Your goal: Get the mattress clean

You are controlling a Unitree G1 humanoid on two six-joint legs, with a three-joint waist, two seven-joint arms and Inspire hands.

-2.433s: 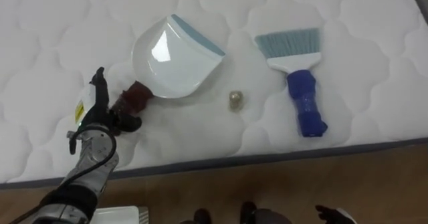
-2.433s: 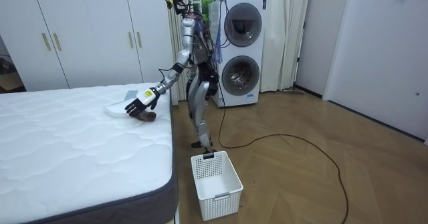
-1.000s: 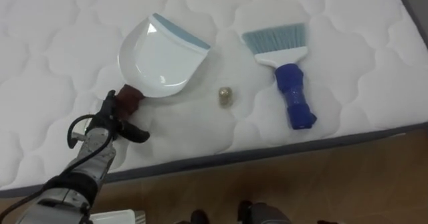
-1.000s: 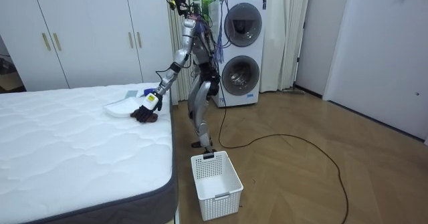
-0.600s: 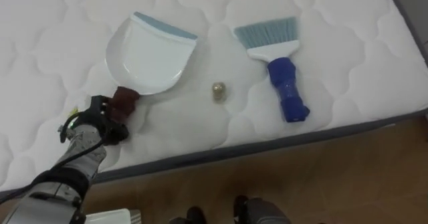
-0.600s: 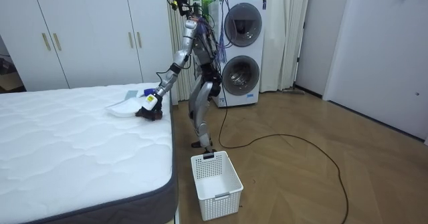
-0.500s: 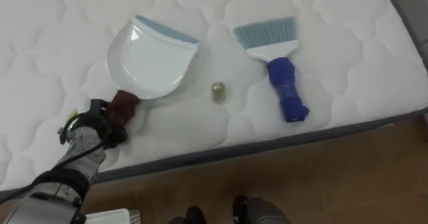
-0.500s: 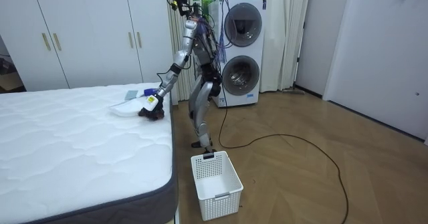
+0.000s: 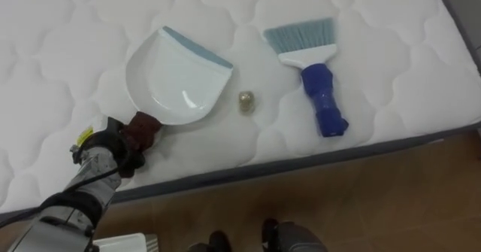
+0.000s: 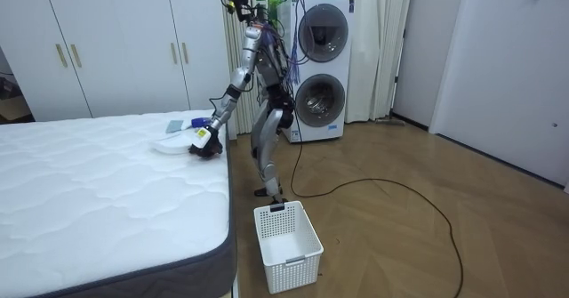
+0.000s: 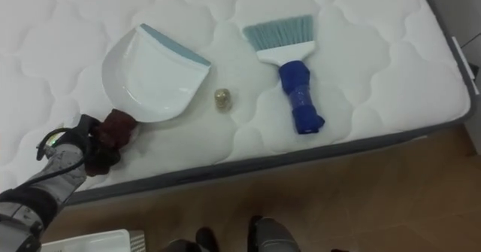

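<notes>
One dustpan (image 9: pixel 173 79) swung rightward — one brush (image 9: pixel 313 74), one pellet (image 9: pixel 245 101).

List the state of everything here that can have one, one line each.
dustpan: empty, lying on the mattress, dark handle gripped.
left robot hand: shut on the dustpan handle.
brush: lying flat on the mattress, untouched.
scrap: loose on the mattress between dustpan and brush, not yet swept.
basket: upright on the floor, empty.
washer doors: shut.
wardrobe doors: shut.
</notes>
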